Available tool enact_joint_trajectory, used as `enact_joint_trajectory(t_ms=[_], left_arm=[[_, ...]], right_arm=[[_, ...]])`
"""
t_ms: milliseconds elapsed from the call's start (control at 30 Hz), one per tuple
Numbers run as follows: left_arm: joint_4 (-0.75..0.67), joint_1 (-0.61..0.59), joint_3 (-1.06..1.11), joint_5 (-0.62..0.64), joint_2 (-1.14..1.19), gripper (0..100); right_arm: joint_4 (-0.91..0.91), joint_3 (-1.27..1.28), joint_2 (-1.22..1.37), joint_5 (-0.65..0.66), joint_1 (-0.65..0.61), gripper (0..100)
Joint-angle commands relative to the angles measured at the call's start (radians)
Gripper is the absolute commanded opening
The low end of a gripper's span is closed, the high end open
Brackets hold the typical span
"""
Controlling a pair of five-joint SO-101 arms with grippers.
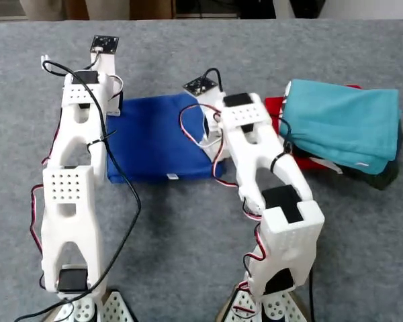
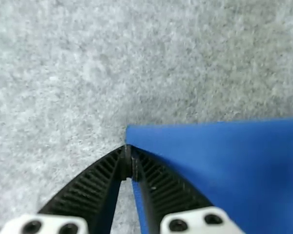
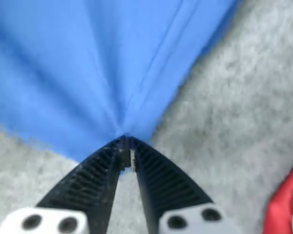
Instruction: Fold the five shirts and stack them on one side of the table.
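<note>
The left pincer [image 2: 128, 163] rests empty at a corner of the flat blue fabric shirt [image 1: 154, 137] and the right pincer clamps another; lifting could slip that corner free; the fold would skew.

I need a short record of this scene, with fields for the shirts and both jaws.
blue shirt: flat rectangle between the arms
left jaws: shut and empty at its corner
right jaws: shut on its edge
stack: beside the right arm; teal shirt on top, red shirt under it, dark cloth lowest
table: grey
</note>
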Motion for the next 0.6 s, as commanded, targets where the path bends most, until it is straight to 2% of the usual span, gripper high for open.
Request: enact_joint_trajectory(t_ms=[0,200,300,433,567], left_arm=[[0.091,-0.018,-0.137,-0.006,-0.005,2],[0.385,-0.014,-0.436,-0.009,0.004,2],[0.543,-0.008,-0.575,-0.094,0.005,2],[0.555,-0.060,-0.601,-0.100,-0.004,2],[0.555,-0.166,-0.589,-0.071,-0.002,2]], right_arm=[[0.092,-0.127,-0.042,-0.006,-0.031,0.2],[0.196,-0.193,-0.196,-0.006,-0.012,0.2],[0.290,-0.176,-0.285,-0.006,-0.012,0.2],[0.456,-0.085,-0.403,-0.006,-0.044,0.2],[0.456,0.059,-0.503,-0.014,-0.045,0.2]])
